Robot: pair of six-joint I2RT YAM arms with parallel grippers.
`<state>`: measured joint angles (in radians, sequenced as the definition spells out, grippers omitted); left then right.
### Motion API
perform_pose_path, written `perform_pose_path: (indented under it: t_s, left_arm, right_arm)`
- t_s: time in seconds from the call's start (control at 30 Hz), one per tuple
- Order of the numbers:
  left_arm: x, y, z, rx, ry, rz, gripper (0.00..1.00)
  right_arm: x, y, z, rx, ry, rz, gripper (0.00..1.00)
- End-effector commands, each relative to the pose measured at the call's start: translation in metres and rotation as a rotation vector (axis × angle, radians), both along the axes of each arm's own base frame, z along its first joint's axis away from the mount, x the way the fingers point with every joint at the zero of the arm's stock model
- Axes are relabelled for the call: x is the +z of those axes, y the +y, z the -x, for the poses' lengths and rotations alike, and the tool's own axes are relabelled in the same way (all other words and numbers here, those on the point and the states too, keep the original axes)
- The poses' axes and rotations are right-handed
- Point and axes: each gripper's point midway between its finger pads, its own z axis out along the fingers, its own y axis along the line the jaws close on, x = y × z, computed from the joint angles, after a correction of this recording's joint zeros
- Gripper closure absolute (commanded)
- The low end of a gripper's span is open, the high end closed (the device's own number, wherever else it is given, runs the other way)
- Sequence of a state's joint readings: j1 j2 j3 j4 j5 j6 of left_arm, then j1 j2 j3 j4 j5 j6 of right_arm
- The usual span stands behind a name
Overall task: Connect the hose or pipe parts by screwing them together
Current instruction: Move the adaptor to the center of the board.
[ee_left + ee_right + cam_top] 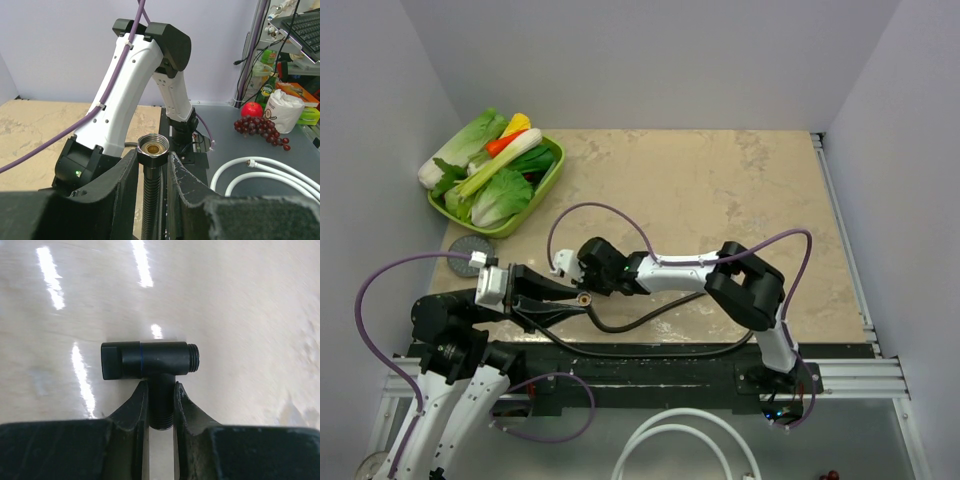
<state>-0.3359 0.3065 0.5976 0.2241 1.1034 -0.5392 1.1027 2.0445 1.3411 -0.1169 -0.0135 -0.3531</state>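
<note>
**Left gripper clamping the hose, right gripper clamping the T-shaped fitting**

From above, the left gripper is high over the table's near edge, the right gripper is low at the tabletop, and the shower-head disc is lying beside the basket. At the left wrist, closed fingers are gripping the ribbed hose just under its nut, whose opening is facing up. At the right wrist, fingers are pinching the fitting's stem, its crossbar lying level above the tabletop.
</note>
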Motion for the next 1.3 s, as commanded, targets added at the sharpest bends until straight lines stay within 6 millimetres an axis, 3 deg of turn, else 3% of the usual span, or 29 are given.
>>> perform_pose_path:
  t_s: [0.0, 0.03, 0.13, 0.17, 0.2, 0.23, 0.37, 0.47, 0.57, 0.67, 0.7, 0.8, 0.97, 1.03, 1.17, 1.27]
  left_arm:
    - [0.015, 0.001, 0.0, 0.009, -0.034, 0.02, 1.0]
    - [0.015, 0.001, 0.001, 0.008, -0.036, 0.021, 1.0]
    - [0.015, 0.001, 0.001, 0.006, -0.037, 0.02, 1.0]
    - [0.015, 0.001, 0.001, 0.005, -0.039, 0.02, 1.0]
    - [0.014, 0.001, 0.001, 0.006, -0.035, 0.019, 1.0]
    - [0.014, 0.001, 0.001, 0.005, -0.036, 0.019, 1.0]
    - [0.016, 0.001, 0.001, 0.008, -0.035, 0.023, 1.0]
    - [0.018, 0.001, 0.002, 0.005, -0.037, 0.028, 1.0]
    - [0.021, 0.002, 0.003, 0.008, -0.042, 0.034, 1.0]
    - [0.021, 0.002, 0.003, 0.009, -0.043, 0.036, 1.0]
    - [0.022, 0.002, 0.004, 0.008, -0.044, 0.038, 1.0]
    - [0.024, 0.003, 0.005, 0.009, -0.048, 0.04, 1.0]
    - [0.026, 0.003, 0.005, 0.013, -0.049, 0.044, 1.0]
    - [0.026, 0.003, 0.005, 0.014, -0.05, 0.045, 1.0]
    - [0.026, 0.003, 0.004, 0.015, -0.048, 0.045, 1.0]
    - [0.028, 0.003, 0.004, 0.016, -0.048, 0.047, 1.0]
  right_arm:
    - [-0.01, -0.053, -0.035, -0.302, -0.032, 0.054, 1.0]
    - [-0.003, -0.058, -0.036, -0.352, -0.023, 0.025, 1.0]
    - [-0.013, -0.085, -0.033, -0.445, 0.013, 0.027, 1.0]
    - [-0.002, -0.088, -0.037, -0.472, 0.022, -0.022, 1.0]
    - [-0.009, -0.098, -0.031, -0.489, 0.051, -0.025, 1.0]
    - [-0.006, -0.096, -0.025, -0.506, 0.12, -0.08, 1.0]
    - [0.03, -0.11, -0.039, -0.644, 0.281, -0.323, 1.0]
    - [0.038, -0.128, -0.058, -0.854, 0.323, -0.369, 1.0]
    - [0.037, -0.138, -0.062, -0.964, 0.329, -0.332, 1.0]
    - [0.029, -0.142, -0.063, -0.986, 0.322, -0.282, 0.9]
    - [0.026, -0.144, -0.065, -0.991, 0.315, -0.268, 0.79]
    - [0.026, -0.145, -0.064, -0.967, 0.308, -0.228, 0.47]
    - [0.051, -0.153, -0.074, -0.948, 0.218, -0.177, 0.25]
    - [0.062, -0.151, -0.077, -0.866, 0.157, -0.131, 0.23]
    - [0.096, -0.12, -0.061, -0.45, -0.035, -0.08, 0.23]
    - [0.095, -0.119, -0.05, -0.211, -0.095, 0.009, 0.23]
